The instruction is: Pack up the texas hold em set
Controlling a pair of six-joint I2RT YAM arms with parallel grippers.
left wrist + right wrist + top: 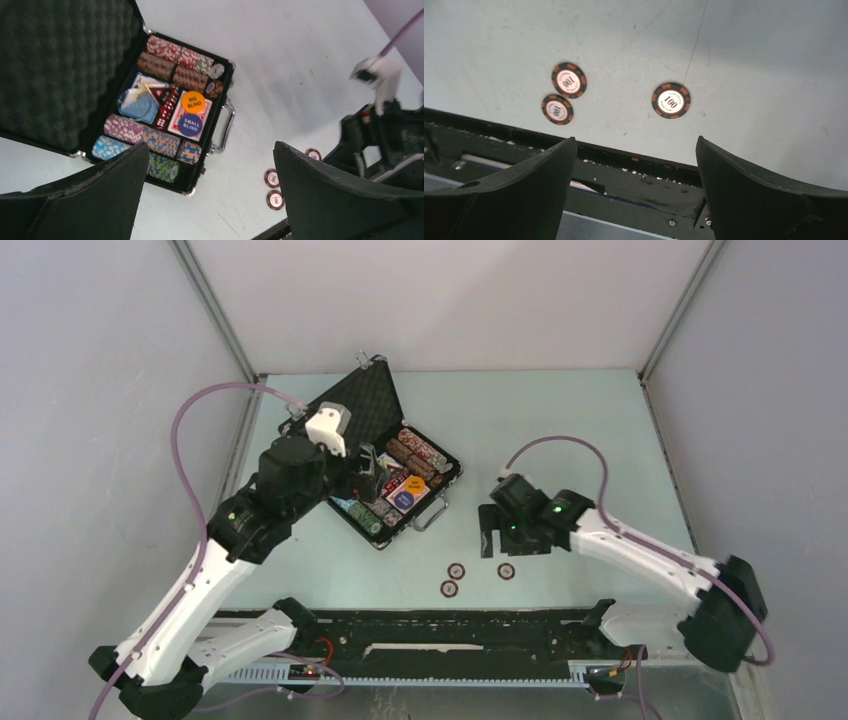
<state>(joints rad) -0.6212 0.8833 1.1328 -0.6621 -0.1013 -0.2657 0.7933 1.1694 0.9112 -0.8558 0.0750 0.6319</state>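
Two grippers were inspected, and both have their jaws spread wide with nothing between them. At the left, the left gripper (210, 155) hangs over the left part of the briefcase (441, 487). The case lies open on the far-left area of the table (600, 440). Its foam-lined lid (55, 65) is tilted back toward the far left, so the tray can be reached from above. Inside, rows of chips (122, 128) fill the near and far compartments. In the middle compartment a red deck (173, 120) carries the orange Big Blind button (193, 101) and the blue Small Blind button (190, 125). A blue deck (139, 106) beside it sits askew and is judged not fully seated. The handle (224, 125) faces the right. Right of the case, by the table's near edge, three loose chips (671, 100) marked 100 lie flat, two just beside each other and one apart to their right. The right gripper (635, 142) hovers just far of them, evidently positioned to collect them. Packing is judged incomplete: these chips are not yet in the case, and the lid is not yet closed. Flat chips on a smooth table may slip from a pinch.
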